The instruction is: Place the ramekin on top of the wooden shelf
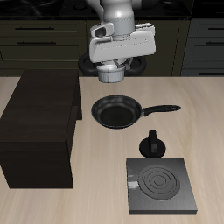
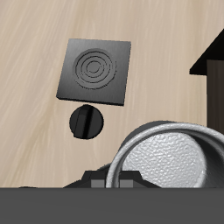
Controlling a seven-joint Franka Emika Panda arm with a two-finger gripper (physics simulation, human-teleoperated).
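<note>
My gripper (image 1: 112,75) hangs in the air above the back of the table and is shut on the ramekin (image 1: 112,73), a small silvery grey-white cup. In the wrist view the ramekin (image 2: 166,159) fills the near field, its rim held at the fingers. The wooden shelf (image 1: 39,122) is a large dark brown box with a flat top, standing beside and below the gripper. A corner of it shows in the wrist view (image 2: 213,66). The ramekin is over the table, not over the shelf top.
A black long-handled frying pan (image 1: 115,111) lies just below the gripper. A flat black stove plate (image 1: 159,185) with a spiral burner sits near the front edge, also in the wrist view (image 2: 96,70). A small black round object (image 1: 153,144) stands between the pan and the stove plate.
</note>
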